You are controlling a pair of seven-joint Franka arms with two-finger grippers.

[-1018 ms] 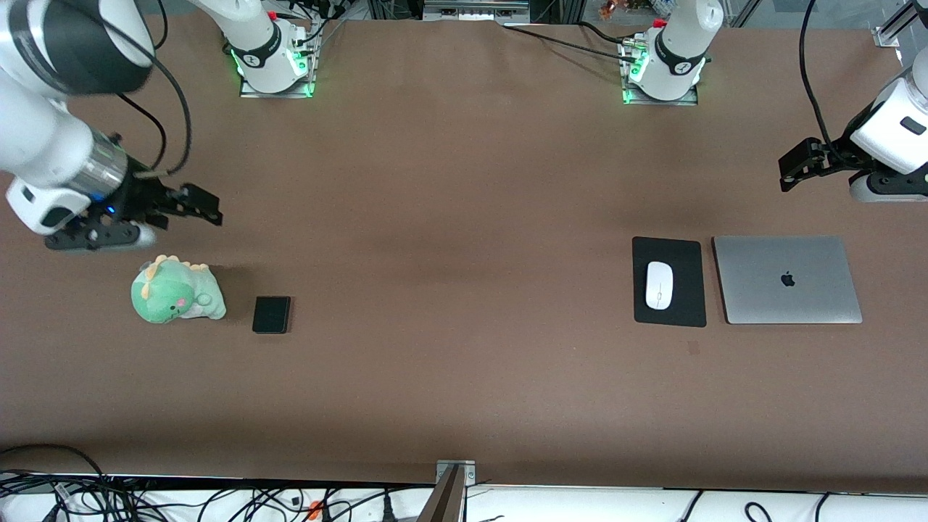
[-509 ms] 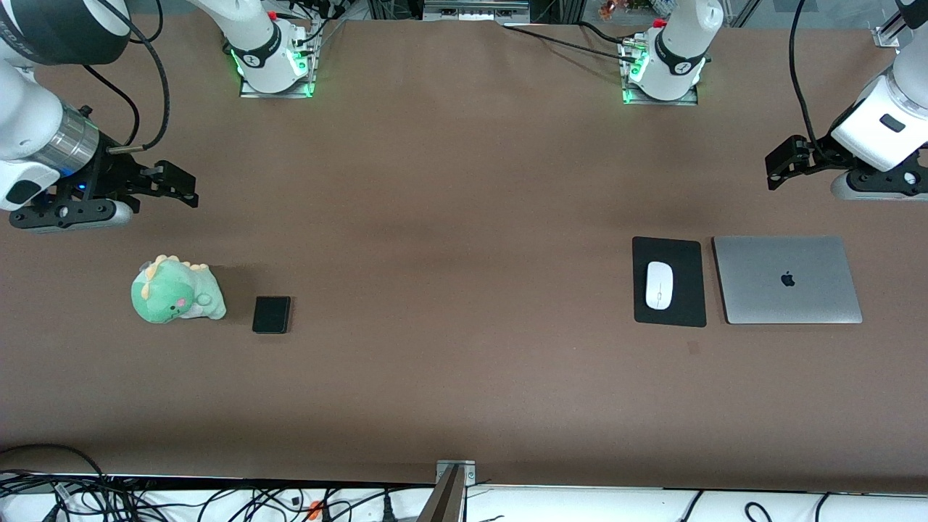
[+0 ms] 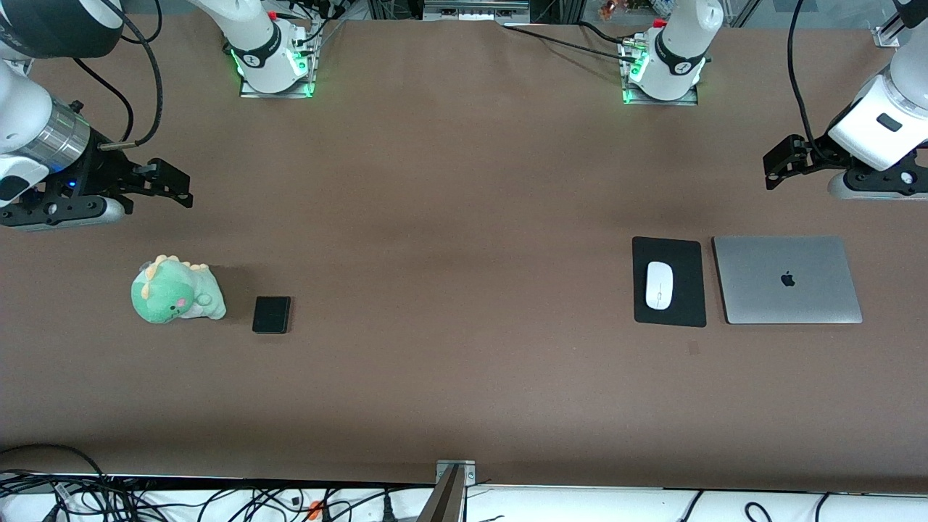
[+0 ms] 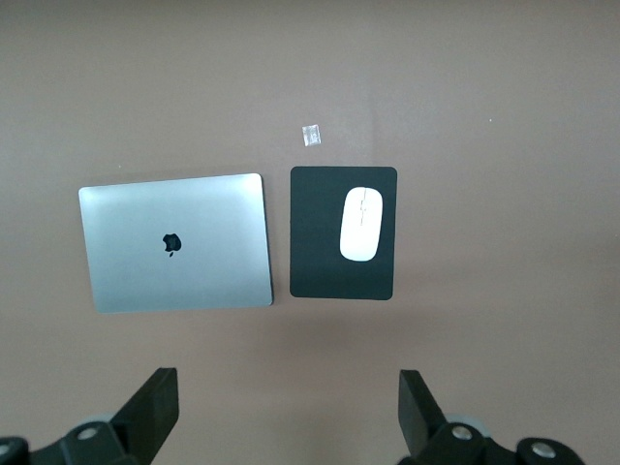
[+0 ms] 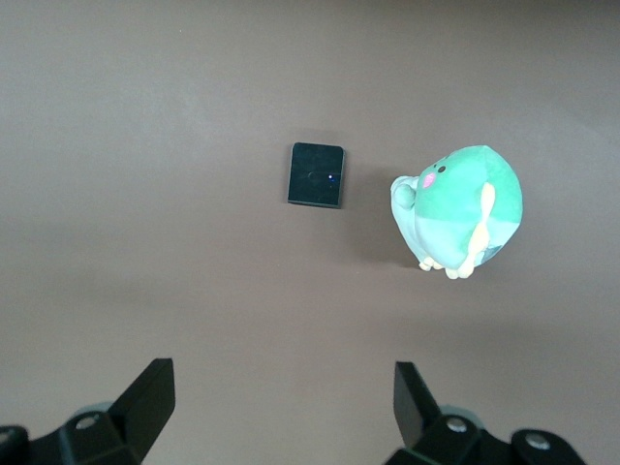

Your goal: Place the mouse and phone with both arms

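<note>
The white mouse (image 3: 658, 285) lies on a black mat (image 3: 685, 304) beside the grey laptop (image 3: 787, 280); the left wrist view shows the mouse (image 4: 361, 223) too. The small black phone (image 3: 271, 314) lies on the table beside a green plush dinosaur (image 3: 176, 290); it also shows in the right wrist view (image 5: 317, 174). My left gripper (image 3: 774, 167) is open and empty, up in the air over bare table at the left arm's end. My right gripper (image 3: 174, 185) is open and empty, up over bare table at the right arm's end.
The green plush (image 5: 460, 209) sits close to the phone, toward the right arm's end. The black mat (image 4: 315, 262) and the laptop (image 4: 174, 242) lie side by side with a narrow gap. A small pale tag (image 4: 311, 135) lies on the table near the mat.
My right gripper has drawn back toward its end of the table and away from the plush. My left gripper has shifted slightly. The mouse and the phone have not moved.
</note>
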